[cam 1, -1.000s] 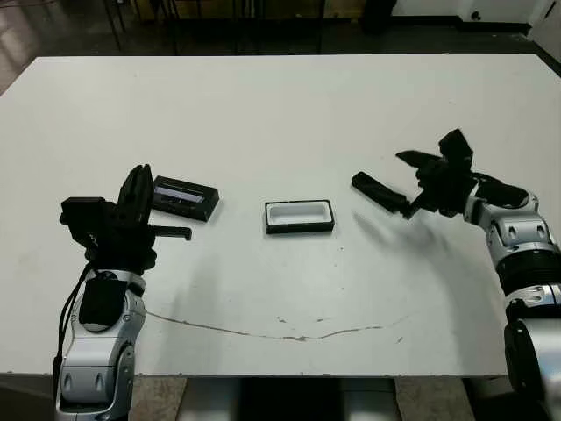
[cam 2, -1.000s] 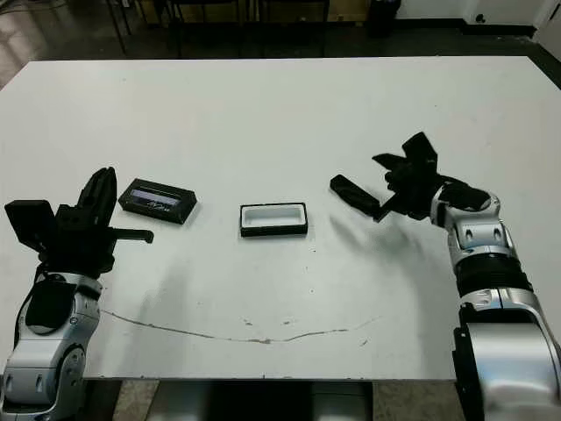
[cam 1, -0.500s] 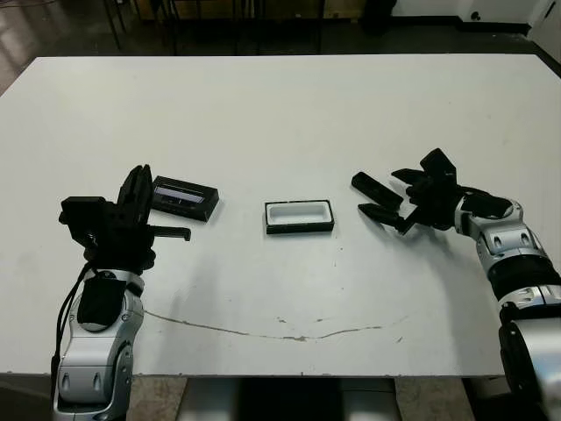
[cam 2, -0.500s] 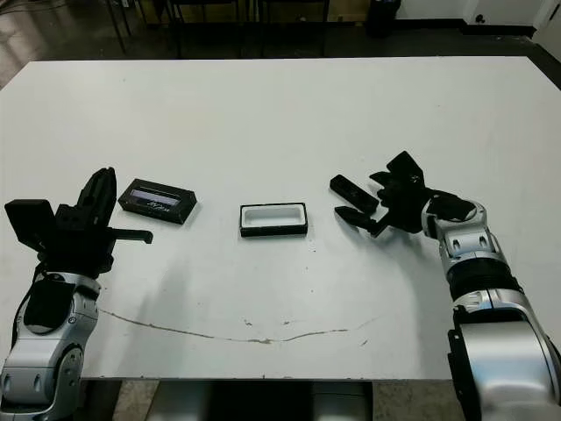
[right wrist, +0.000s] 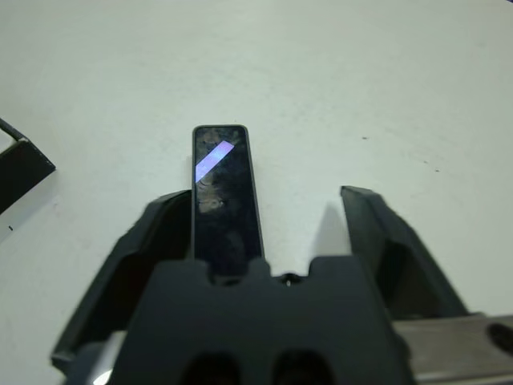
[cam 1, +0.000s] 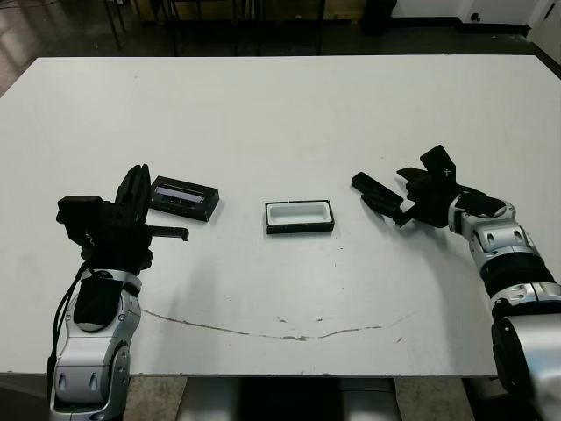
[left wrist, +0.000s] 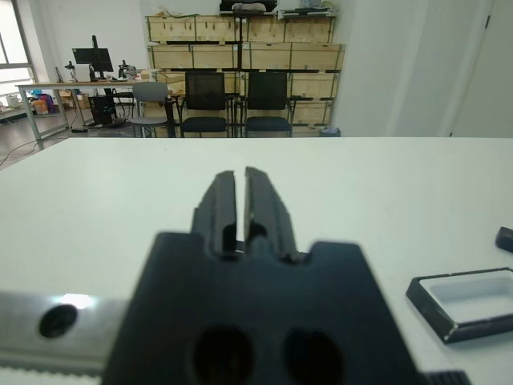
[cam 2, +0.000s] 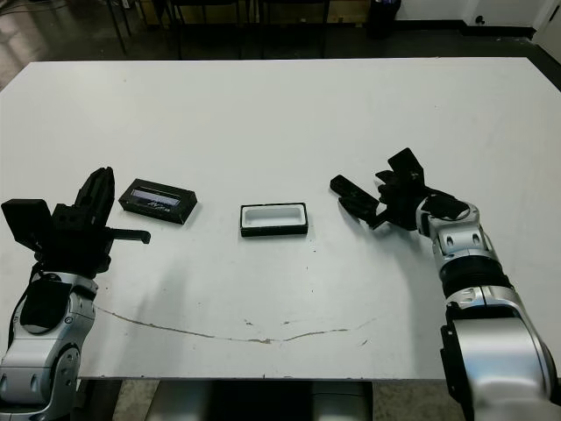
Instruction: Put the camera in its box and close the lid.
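Lowered since a second ago, the right gripper (right wrist: 264, 233), fingers apart, straddles the camera (cam 1: 377, 195) lying on the table (cam 1: 280, 114) right of the box (cam 1: 299, 217), its long axis running along the fingers.

Glossy black camera (right wrist: 222, 195), matt white table (cam 1: 280, 114), white-lined box (cam 1: 300, 217).

Both arms are jointed silver-grey shells with black joints. The left arm (cam 1: 92, 351) carries a black cable; each ends in a black two-fingered gripper, left gripper (cam 1: 133, 203) and right gripper (cam 1: 419, 189).
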Controlling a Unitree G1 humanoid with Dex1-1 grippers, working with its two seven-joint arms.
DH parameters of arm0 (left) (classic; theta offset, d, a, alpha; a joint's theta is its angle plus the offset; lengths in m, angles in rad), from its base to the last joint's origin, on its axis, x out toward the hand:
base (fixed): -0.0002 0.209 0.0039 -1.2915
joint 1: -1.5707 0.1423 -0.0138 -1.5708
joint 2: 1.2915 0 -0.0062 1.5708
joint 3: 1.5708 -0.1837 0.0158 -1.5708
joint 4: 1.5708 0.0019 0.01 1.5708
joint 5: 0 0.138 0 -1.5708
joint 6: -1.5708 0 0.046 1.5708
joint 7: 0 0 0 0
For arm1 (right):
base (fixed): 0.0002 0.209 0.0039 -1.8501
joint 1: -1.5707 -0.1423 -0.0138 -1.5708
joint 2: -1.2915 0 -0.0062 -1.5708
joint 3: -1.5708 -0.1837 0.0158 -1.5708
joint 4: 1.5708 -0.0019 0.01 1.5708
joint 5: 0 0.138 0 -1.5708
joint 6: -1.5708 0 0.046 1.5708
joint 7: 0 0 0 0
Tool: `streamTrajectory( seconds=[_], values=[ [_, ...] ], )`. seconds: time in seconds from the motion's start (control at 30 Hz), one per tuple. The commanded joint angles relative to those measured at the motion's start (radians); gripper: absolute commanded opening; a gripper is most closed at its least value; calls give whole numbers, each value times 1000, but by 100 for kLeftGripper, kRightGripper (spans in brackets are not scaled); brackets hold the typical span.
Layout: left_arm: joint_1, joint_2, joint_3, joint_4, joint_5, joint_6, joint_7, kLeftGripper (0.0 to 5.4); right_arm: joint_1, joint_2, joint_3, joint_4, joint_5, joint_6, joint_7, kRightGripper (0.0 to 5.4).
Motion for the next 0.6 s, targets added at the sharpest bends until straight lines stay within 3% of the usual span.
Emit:
streamTrajectory(
  seconds=[0.03,0.2,0.4,0.6],
  values=[
    [14,12,2,7,2,15,-5,0,37,-13,46,-9,-53,21,7,337],
    [18,12,0,0,4,21,-3,0,27,-53,115,-39,-110,-42,72,230],
    [19,6,-1,-11,2,35,4,0,-10,-82,166,-30,-146,-60,168,100],
    [21,8,-3,-13,8,36,5,0,-45,-89,174,-13,-131,-6,275,70]
  ],
)
